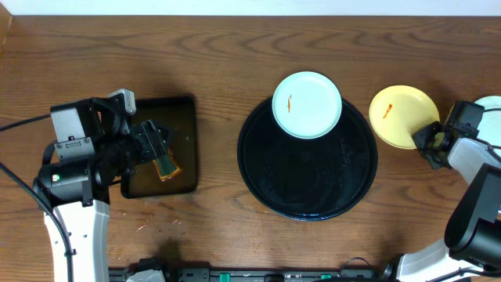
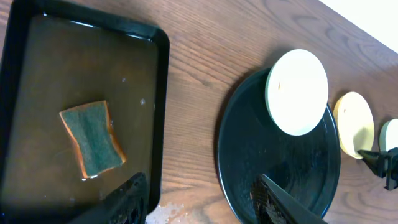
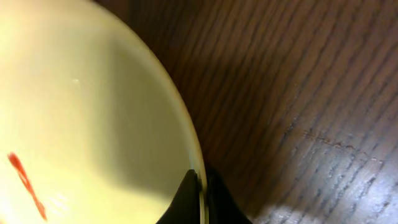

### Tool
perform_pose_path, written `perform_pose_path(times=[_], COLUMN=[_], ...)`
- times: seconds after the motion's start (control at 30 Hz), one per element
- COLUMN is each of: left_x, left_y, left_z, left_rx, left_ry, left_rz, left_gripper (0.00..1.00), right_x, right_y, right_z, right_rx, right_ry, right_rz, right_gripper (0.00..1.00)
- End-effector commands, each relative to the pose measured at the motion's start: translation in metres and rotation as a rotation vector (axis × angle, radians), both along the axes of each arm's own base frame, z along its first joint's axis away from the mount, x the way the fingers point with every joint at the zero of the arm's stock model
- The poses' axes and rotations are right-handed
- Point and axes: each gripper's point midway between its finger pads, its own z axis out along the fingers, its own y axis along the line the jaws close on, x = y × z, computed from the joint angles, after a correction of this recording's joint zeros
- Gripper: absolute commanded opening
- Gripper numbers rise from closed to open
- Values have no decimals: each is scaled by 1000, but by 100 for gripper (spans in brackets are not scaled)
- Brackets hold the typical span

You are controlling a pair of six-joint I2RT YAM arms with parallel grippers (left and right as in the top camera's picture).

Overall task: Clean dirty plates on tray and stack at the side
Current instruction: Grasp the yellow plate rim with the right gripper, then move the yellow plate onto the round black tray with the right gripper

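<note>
The round black tray (image 1: 305,184) lies mid-table. One mint plate (image 1: 307,104) with an orange smear rests on its far rim. A yellow plate (image 1: 403,116) with an orange smear sits on the wood just right of the tray. My right gripper (image 1: 429,139) is shut on its near-right rim. The right wrist view shows the gripper (image 3: 200,193) pinching the yellow plate (image 3: 81,112) at its edge. Another mint plate (image 1: 491,106) peeks in at the far right edge. My left gripper (image 2: 199,202) hangs open and holds nothing, above the rectangular tray.
A rectangular black tray (image 1: 184,110) of brownish water stands at the left. A green-and-orange sponge (image 1: 166,164) lies in it, below my left arm. Bare wood tabletop (image 1: 219,70) surrounds both trays. Some wet spots mark the wood (image 2: 171,211) beside the rectangular tray.
</note>
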Motion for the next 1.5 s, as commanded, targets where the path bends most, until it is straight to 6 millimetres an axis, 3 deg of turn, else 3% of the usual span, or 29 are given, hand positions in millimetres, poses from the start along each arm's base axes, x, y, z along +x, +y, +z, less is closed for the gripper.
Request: perform_pose_path(times=[0.0,0.13,0.47,0.6,0.73,0.87,1.03,1.27,1.47], left_x=[1,1,1,1,1,1,1,-1,-10], left_y=[0,0,0,0,0,0,0,1,15], left_z=[5,5,5,5,5,5,5,1,-24], left_rx=[3,2,2,3,3,3,3,4,71], left_ry=[-11,-10,-10,-11,-12,-12,-10,3,112], left_rz=[6,6,6,6,6,6,6,8,64], left_gripper=[55,55,55,55,55,55,55,55,55], right_x=[-17,-12,2,3,1,-7,-26,-32,-39], right_y=[2,-5,-14,5,40,87,152,199,232], right_z=[-22,-5,79,101,113,111,93,73,39], right_rx=[18,14,13,75,133,147,94,-102,-120], right_ry=[80,28,-210,-268,-283,-233,-100,9,105], right_rz=[-45,-59,-71,-16,124,351,663,868,936], right_gripper=[1,1,1,1,1,1,1,1,1])
